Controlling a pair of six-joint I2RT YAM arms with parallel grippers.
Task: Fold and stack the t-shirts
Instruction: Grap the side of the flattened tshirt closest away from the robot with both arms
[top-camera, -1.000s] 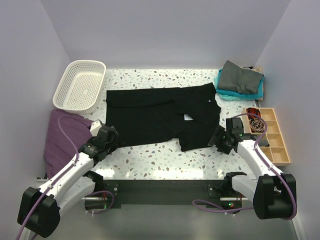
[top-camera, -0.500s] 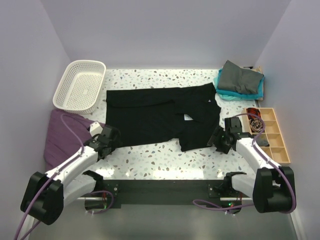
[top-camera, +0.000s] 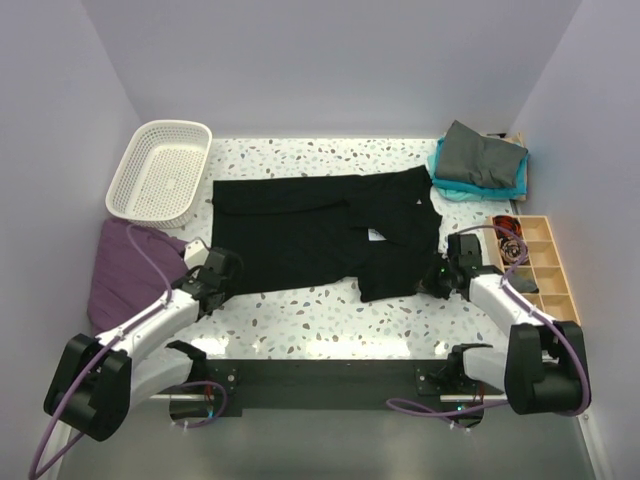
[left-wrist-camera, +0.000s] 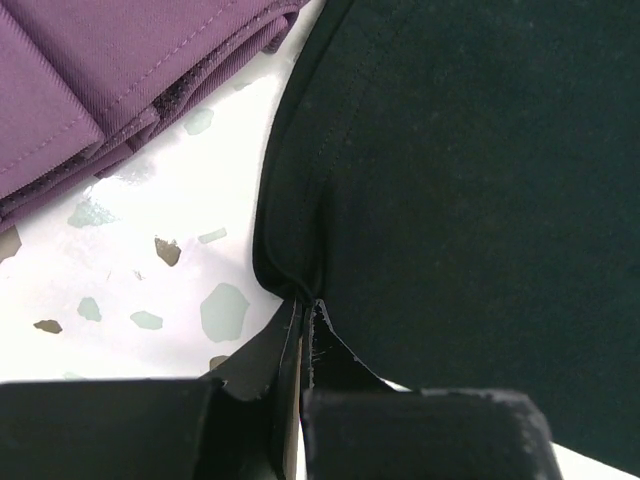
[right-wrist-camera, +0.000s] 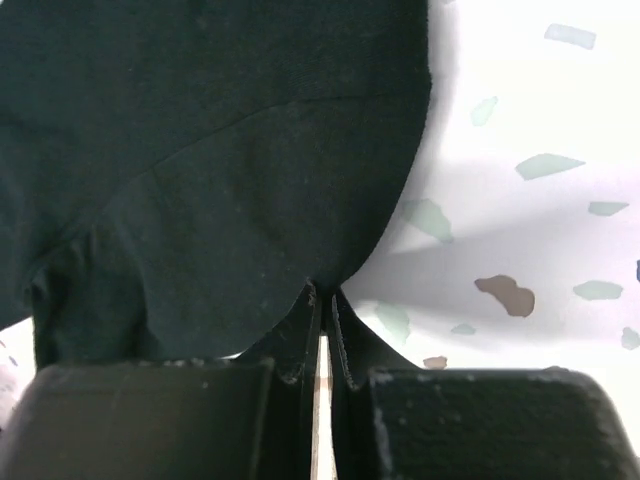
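Left gripper (left-wrist-camera: 305, 312) and right gripper (right-wrist-camera: 322, 297) each clamp a near corner of the large black fabric t-shirt (top-camera: 300, 225), spread across the speckled white table (top-camera: 320, 320). I'd worry uneven lifting bunches the whole shirt, or a thin pinch slips. Left arm (top-camera: 150, 322) and right arm (top-camera: 505, 305) lie low, angled inward.

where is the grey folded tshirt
In the top view, the folded dark grey fabric t-shirt sits on the teal t-shirt at the far right corner of the speckled table.

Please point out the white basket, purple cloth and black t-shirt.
white plastic lattice basket (top-camera: 163, 178): top view, bare floor.
folded purple cloth (top-camera: 112, 280): top view, middle.
large black t-shirt (top-camera: 285, 240): top view, body.
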